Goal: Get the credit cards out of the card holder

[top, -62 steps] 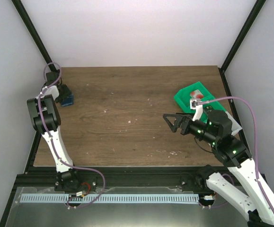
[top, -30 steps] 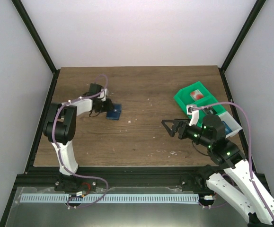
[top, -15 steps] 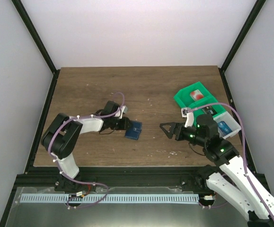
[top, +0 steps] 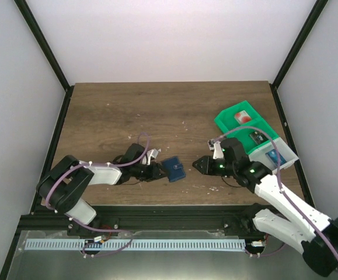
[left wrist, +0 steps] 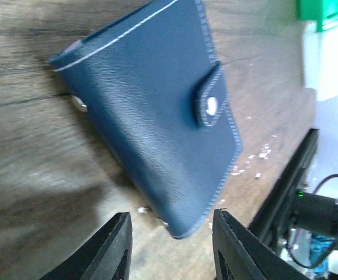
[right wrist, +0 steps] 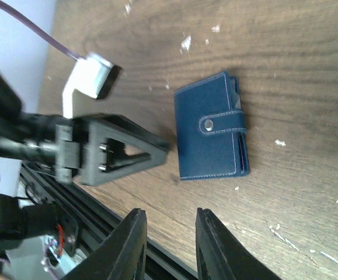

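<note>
The card holder (top: 173, 169) is a closed navy wallet with a snap strap, lying flat near the table's front middle. In the left wrist view the card holder (left wrist: 151, 111) has one corner poking between the spread fingers of my left gripper (left wrist: 170, 217) without touching them. My left gripper (top: 159, 171) lies low on its left side. My right gripper (top: 197, 164) faces it from the right; in its own view the right gripper (right wrist: 169, 211) stands narrowly open on nothing, short of the card holder (right wrist: 209, 134). A red-pink credit card (top: 243, 117) lies in the green bin.
The green bin (top: 221, 123) and the white bin (top: 289, 153) adjoin at the right edge, behind my right arm. A dark card (top: 256, 137) and a blue card (top: 272, 157) lie in them. The black frame rail (top: 174, 211) runs along the table's front edge.
My left arm swept from the back left to the front middle, and the card holder came with it. My right gripper moved left toward it and its jaws narrowed.
</note>
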Action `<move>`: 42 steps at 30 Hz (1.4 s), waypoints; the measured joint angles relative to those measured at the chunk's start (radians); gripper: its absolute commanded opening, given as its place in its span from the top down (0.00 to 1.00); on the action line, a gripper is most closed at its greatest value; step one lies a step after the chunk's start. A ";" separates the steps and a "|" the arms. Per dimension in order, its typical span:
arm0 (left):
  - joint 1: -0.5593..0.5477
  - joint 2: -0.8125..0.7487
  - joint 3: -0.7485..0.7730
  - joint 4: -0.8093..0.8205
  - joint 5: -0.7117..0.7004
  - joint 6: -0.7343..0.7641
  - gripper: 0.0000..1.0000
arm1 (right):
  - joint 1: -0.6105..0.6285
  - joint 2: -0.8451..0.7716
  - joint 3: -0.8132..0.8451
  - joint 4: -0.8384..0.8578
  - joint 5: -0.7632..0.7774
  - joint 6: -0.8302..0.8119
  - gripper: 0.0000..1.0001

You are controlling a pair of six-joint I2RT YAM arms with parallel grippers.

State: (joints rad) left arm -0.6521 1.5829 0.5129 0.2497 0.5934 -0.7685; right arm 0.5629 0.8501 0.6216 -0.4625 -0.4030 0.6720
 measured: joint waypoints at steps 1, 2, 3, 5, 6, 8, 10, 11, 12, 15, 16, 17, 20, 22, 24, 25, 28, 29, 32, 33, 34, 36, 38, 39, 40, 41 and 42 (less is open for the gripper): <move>0.000 -0.016 -0.013 0.013 0.008 -0.019 0.60 | 0.011 0.024 0.000 0.005 0.005 -0.004 0.77; 0.002 -0.036 -0.025 0.029 0.015 -0.039 0.61 | 0.031 0.057 0.000 0.010 0.016 -0.004 0.77; 0.004 -0.055 -0.032 0.042 0.018 -0.051 0.62 | 0.053 0.092 0.001 0.014 0.027 -0.004 0.77; 0.016 -0.092 -0.045 0.072 0.021 -0.081 0.62 | 0.098 0.158 0.008 0.022 0.058 -0.005 0.77; 0.025 -0.107 -0.053 0.093 0.023 -0.096 0.62 | 0.119 0.192 0.015 0.026 0.071 -0.007 0.77; 0.047 -0.126 -0.074 0.137 0.031 -0.121 0.61 | 0.160 0.253 0.035 0.035 0.113 -0.011 0.77; 0.070 -0.134 -0.100 0.164 0.040 -0.141 0.61 | 0.188 0.293 0.054 0.048 0.146 -0.023 0.77; 0.082 -0.135 -0.113 0.168 0.042 -0.147 0.61 | 0.198 0.313 0.066 0.054 0.162 -0.029 0.77; 0.094 -0.137 -0.126 0.168 0.045 -0.151 0.61 | 0.207 0.337 0.084 0.061 0.176 -0.036 0.76; 0.117 -0.148 -0.159 0.167 0.045 -0.152 0.61 | 0.226 0.422 0.143 0.076 0.220 -0.062 0.76; 0.120 -0.150 -0.165 0.166 0.045 -0.150 0.60 | 0.234 0.453 0.166 0.079 0.235 -0.071 0.76; 0.120 -0.151 -0.168 0.164 0.045 -0.148 0.61 | 0.243 0.483 0.185 0.082 0.251 -0.079 0.76; 0.120 -0.151 -0.171 0.166 0.048 -0.146 0.60 | 0.267 0.577 0.239 0.095 0.288 -0.108 0.76; 0.121 -0.150 -0.179 0.177 0.053 -0.148 0.60 | 0.272 0.619 0.251 0.104 0.303 -0.124 0.76; 0.121 -0.148 -0.186 0.183 0.060 -0.148 0.60 | 0.273 0.653 0.256 0.106 0.308 -0.140 0.75; 0.121 -0.144 -0.188 0.184 0.063 -0.148 0.60 | 0.273 0.673 0.261 0.104 0.311 -0.146 0.75; 0.121 -0.134 -0.190 0.190 0.070 -0.148 0.60 | 0.278 0.719 0.280 0.101 0.322 -0.164 0.74; 0.121 -0.130 -0.190 0.192 0.072 -0.148 0.60 | 0.280 0.727 0.285 0.101 0.323 -0.167 0.74; 0.121 -0.129 -0.192 0.197 0.078 -0.149 0.60 | 0.286 0.740 0.289 0.101 0.332 -0.179 0.74; 0.121 -0.129 -0.193 0.200 0.079 -0.149 0.60 | 0.286 0.743 0.289 0.100 0.335 -0.182 0.74; 0.121 -0.129 -0.194 0.204 0.082 -0.149 0.60 | 0.286 0.746 0.289 0.099 0.341 -0.183 0.74; 0.121 -0.127 -0.194 0.210 0.084 -0.149 0.60 | 0.286 0.753 0.290 0.097 0.353 -0.187 0.74; 0.121 -0.122 -0.194 0.216 0.085 -0.149 0.60 | 0.288 0.765 0.298 0.091 0.363 -0.191 0.74; 0.121 -0.119 -0.194 0.219 0.086 -0.150 0.60 | 0.291 0.773 0.305 0.089 0.369 -0.193 0.74; 0.121 -0.115 -0.195 0.221 0.087 -0.151 0.60 | 0.295 0.781 0.311 0.089 0.373 -0.194 0.74; 0.121 -0.113 -0.195 0.222 0.088 -0.153 0.60 | 0.300 0.791 0.318 0.088 0.380 -0.197 0.74; 0.121 -0.112 -0.196 0.225 0.089 -0.154 0.60 | 0.306 0.801 0.323 0.088 0.386 -0.201 0.74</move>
State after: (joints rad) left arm -0.5316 1.4712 0.3168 0.4751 0.6827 -0.9222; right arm 0.8684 1.6508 0.9451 -0.3744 -0.0174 0.4713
